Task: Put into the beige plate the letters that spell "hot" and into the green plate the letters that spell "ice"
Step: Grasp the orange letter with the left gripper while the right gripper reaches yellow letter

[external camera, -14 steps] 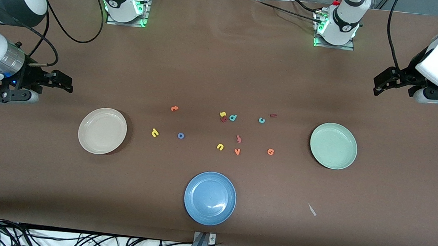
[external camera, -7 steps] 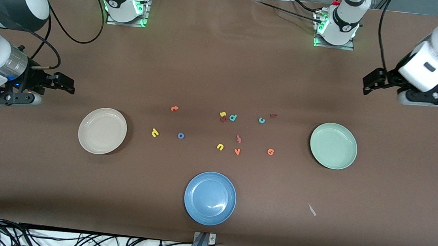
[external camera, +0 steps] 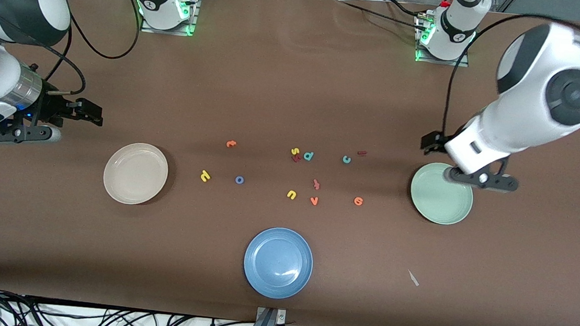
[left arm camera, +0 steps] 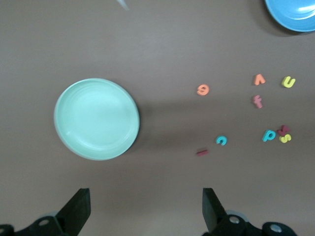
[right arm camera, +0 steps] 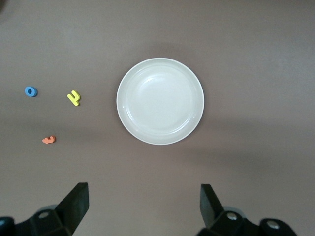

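While both plates lie bare, we see 12 small foam letters scattered between the round beige plate (external camera: 135, 173) and green plate (external camera: 441, 193); the left gripper (left arm camera: 145, 212) and right gripper (right arm camera: 143, 210) hang released; a blue plate (external camera: 278, 263) lies nearest the camera.

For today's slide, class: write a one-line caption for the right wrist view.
Open right gripper over bare table beside the empty beige plate, with yellow h, blue o and orange t nearby.

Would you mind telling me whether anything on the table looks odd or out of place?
A small pale scrap lies on the brown table, nearer the camera than the green plate; it is no letter. Also, a dark red letter touches the yellow s.
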Robot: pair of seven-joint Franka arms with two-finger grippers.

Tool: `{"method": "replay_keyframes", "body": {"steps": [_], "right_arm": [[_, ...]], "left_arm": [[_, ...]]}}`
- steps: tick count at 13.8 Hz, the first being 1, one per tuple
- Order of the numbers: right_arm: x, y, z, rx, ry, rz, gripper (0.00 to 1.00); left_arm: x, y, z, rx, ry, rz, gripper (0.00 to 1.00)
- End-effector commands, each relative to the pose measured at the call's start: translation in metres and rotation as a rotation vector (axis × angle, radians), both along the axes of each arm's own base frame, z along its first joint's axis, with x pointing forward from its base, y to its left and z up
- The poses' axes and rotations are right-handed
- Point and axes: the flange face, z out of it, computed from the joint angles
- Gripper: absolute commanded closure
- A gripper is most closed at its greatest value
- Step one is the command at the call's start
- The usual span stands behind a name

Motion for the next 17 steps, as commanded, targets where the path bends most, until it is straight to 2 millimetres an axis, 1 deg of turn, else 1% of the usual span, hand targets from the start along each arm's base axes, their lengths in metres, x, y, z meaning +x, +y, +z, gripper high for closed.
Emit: {"method": "replay_keyframes", "body": {"steps": [1, 4, 5, 6, 7, 9, 11, 13, 14, 16, 17], "right_arm": [[0.001, -0.002, 0.004, -0.014, 0.016, -0.008, 0.00], [0.001, -0.005, 0.003, -0.017, 0.017, -0.010, 0.00], [0.001, -0.005, 0.001, -0.018, 0.020, -0.010, 0.00], [0.003, -0.005, -0.004, -0.020, 0.029, -0.011, 0.00], [0.005, -0.007, -0.005, -0.020, 0.025, -0.014, 0.00], [0.007, -0.007, -0.012, -0.025, 0.032, -0.014, 0.00], [0.006, -0.005, -0.016, -0.039, 0.048, -0.004, 0.00], [0.007, 0.001, -0.017, -0.035, 0.049, 0.000, 0.00], [0.007, 0.002, -0.017, -0.032, 0.049, -0.026, 0.00], [0.009, 0.005, -0.022, -0.037, 0.050, -0.121, 0.00], [0.009, 0.014, -0.027, -0.043, 0.056, -0.162, 0.00]], "left_arm": [[0.027, -0.021, -0.013, -0.034, -0.017, -0.025, 0.00], [0.039, -0.045, -0.043, -0.054, -0.063, -0.048, 0.00], [0.039, -0.062, -0.053, -0.059, -0.076, -0.071, 0.00], [0.043, -0.070, -0.065, -0.066, -0.090, -0.077, 0.00], [0.048, -0.076, -0.080, -0.075, -0.105, -0.081, 0.00], [0.047, -0.105, -0.108, -0.087, -0.125, -0.123, 0.00], [0.041, -0.124, -0.137, -0.050, -0.119, -0.232, 0.00], [0.036, -0.139, -0.172, 0.003, -0.108, -0.371, 0.00], [0.034, -0.147, -0.184, 0.007, -0.131, -0.408, 0.00], [0.029, -0.146, -0.215, 0.025, -0.147, -0.443, 0.00], [0.027, -0.145, -0.228, 0.029, -0.143, -0.454, 0.00]]}}
